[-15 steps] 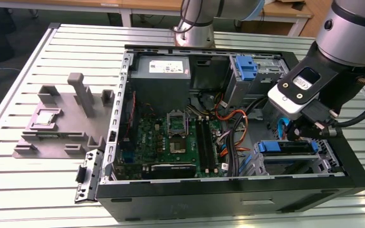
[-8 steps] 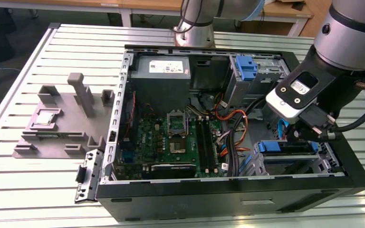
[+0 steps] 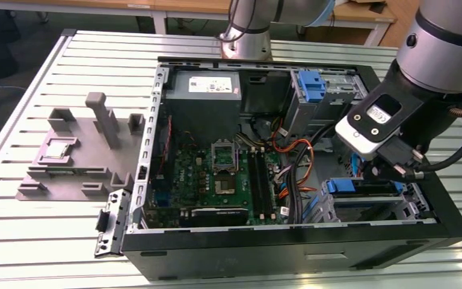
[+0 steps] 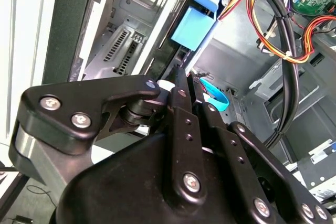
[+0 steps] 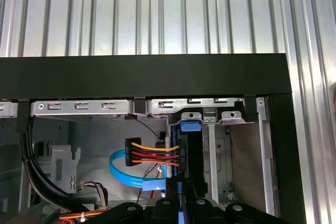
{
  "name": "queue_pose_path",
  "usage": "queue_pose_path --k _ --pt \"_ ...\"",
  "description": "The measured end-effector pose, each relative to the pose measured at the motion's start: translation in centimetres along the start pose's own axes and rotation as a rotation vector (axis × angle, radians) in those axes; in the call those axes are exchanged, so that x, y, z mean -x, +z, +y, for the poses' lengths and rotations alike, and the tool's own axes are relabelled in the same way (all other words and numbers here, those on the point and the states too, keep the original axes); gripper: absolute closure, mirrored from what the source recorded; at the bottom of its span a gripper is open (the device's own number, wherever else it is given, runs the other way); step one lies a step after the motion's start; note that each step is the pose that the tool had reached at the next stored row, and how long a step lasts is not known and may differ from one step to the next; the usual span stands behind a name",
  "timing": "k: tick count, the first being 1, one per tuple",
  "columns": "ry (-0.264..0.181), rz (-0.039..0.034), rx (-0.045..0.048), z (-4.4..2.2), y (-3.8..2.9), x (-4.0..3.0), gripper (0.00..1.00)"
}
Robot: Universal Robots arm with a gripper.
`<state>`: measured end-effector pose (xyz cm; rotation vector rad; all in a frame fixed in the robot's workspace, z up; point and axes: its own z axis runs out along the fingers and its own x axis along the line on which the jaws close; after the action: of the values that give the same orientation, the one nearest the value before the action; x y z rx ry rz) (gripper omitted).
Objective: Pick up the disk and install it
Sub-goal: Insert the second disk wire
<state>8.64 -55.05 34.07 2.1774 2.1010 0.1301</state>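
The open computer case [image 3: 295, 241] is lying on the slatted table [image 3: 22, 241]; the arm [image 3: 440, 48] is reaching into its corner bay. The gripper [image 5: 179, 184], fingers pressed together, is pinching the disk [image 5: 191, 150] (standing on edge) in the drive cage [image 3: 367, 198].

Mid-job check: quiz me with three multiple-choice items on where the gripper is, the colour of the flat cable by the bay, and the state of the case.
1. Where is the gripper relative to the case?
A. Outside it, at the exterior view's left
B. Down at the drive bay, at the exterior view's right
C. Over its middle

2. What colour is the flat cable in the first wrist view?
A. Blue
B. Green
C. White

3. The case is:
A. Closed
B. Open
C. Upside down

Answers: B, the gripper hangs at the bay; A, the looped band is blue; B, the motherboard lies exposed.
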Motion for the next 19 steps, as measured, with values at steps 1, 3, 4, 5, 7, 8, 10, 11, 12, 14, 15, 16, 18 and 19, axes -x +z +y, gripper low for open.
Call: queue_pose_path --k 1,3,4,5,7,8,10,11,12,14,15,16,18,19 --pt "0.0 0.0022 0.0004 -0.02 0.02 0.06 0.84" --pt "0.002 0.0103 0.0017 -0.05 0.07 0.19 0.84" --pt "0.002 0.0149 0.0023 -0.06 0.09 0.26 0.84" --pt "0.003 0.0223 0.0027 -0.07 0.1 0.35 0.84" --pt "0.006 0.0364 0.003 -0.07 0.18 0.53 0.84" --pt "0.006 0.0392 0.003 -0.07 0.21 0.6 0.84" --pt "0.006 0.0437 0.003 -0.08 0.29 0.7 0.84" --pt "0.007 0.0447 0.0029 -0.08 0.33 0.74 0.84" --pt "0.007 0.0456 0.0029 -0.08 0.37 0.79 0.84" --pt "0.007 0.048 0.0029 -0.09 0.45 0.88 0.84" --pt "0.007 0.0492 0.0028 -0.1 0.48 0.92 0.84" --pt "0.007 0.0507 0.0028 -0.1 0.51 0.97 0.84" --pt "0.008 0.0535 0.0027 -0.1 0.56 1.06 0.84" --pt "0.008 0.0546 0.0027 -0.1 0.58 1.11 0.84"
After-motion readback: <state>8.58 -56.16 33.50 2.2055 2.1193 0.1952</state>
